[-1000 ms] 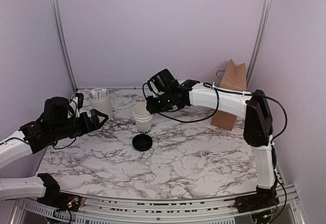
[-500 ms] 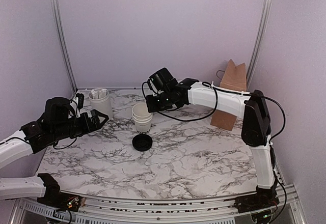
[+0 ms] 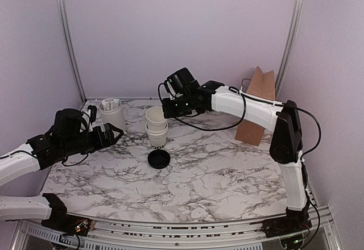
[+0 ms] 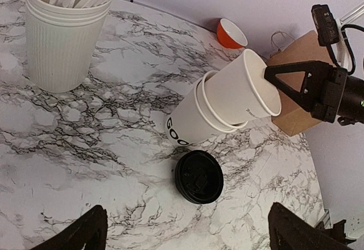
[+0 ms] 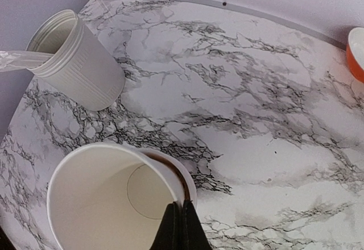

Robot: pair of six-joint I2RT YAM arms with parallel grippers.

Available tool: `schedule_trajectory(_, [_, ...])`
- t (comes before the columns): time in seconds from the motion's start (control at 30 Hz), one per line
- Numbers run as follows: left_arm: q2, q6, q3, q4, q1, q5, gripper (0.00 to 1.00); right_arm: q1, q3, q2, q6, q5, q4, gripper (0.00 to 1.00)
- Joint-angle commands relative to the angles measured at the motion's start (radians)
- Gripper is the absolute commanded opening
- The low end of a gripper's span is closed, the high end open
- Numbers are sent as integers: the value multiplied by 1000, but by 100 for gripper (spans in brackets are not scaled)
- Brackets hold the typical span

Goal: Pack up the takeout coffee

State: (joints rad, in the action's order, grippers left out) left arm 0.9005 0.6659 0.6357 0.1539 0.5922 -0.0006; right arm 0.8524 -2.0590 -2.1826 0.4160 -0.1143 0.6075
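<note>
Since the earlier frame the white paper cup [image 3: 156,115] has been raised partway out of the cup stack [image 3: 158,139], and the right gripper [image 3: 166,111] has been drawn upward with it. The cup's rim is pinched between the closed right fingers [image 5: 170,233], and its base is seated in the stack. The black lid [image 3: 158,158] is laid flat just in front of the stack. The left gripper [image 3: 115,132] is held left of the stack, fingers spread wide with nothing between them. A ribbed holder [image 3: 112,115] is stood farther left of the stack.
</note>
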Motion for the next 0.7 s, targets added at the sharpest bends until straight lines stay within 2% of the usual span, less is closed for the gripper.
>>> schedule_trajectory(0.0, [12,-15,-14,-39,4,8,99,-4,-57,33,-3,-14,17,0])
schedule_trajectory(0.4, [42,-24,-1,-53,4,17,99,-4,-56,127,-34,-22,47,0])
schedule_trajectory(0.67, [45,-35,12,-53,4,19,99,-5,47,255,-59,-39,27,0])
